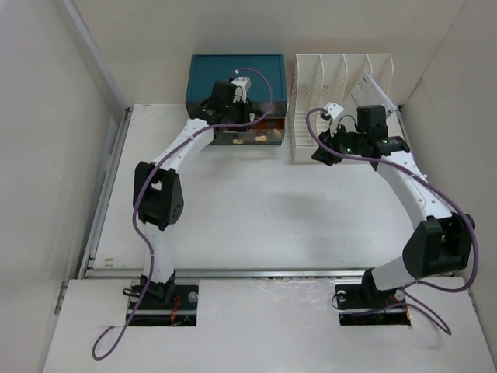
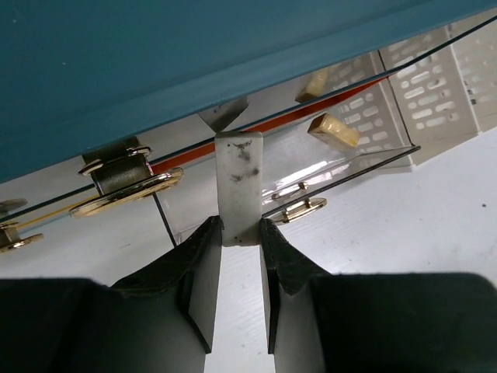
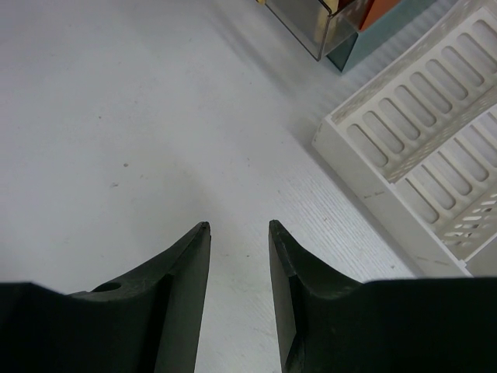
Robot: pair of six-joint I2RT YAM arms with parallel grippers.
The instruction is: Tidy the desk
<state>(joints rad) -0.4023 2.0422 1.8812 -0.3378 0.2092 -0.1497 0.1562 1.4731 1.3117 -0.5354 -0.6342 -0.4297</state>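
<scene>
The white desk (image 1: 256, 202) carries a teal drawer box (image 1: 233, 74) at the back. Its clear drawer (image 1: 248, 138) is pulled partly out. In the left wrist view my left gripper (image 2: 240, 224) is shut on the drawer's white handle tab (image 2: 238, 179); the drawer (image 2: 342, 167) holds gold binder clips (image 2: 128, 194) and a small tan block (image 2: 334, 130). My left gripper (image 1: 233, 123) sits at the box front. My right gripper (image 1: 322, 151) is open and empty, well above the bare desk (image 3: 116, 116), as the right wrist view (image 3: 238, 225) shows.
A white slotted file rack (image 1: 342, 85) stands right of the drawer box and holds a sheet at its right end. It is close to my right gripper (image 3: 419, 163). A metal rail (image 1: 256, 273) runs along the desk's near edge. Walls enclose the left, back and right sides.
</scene>
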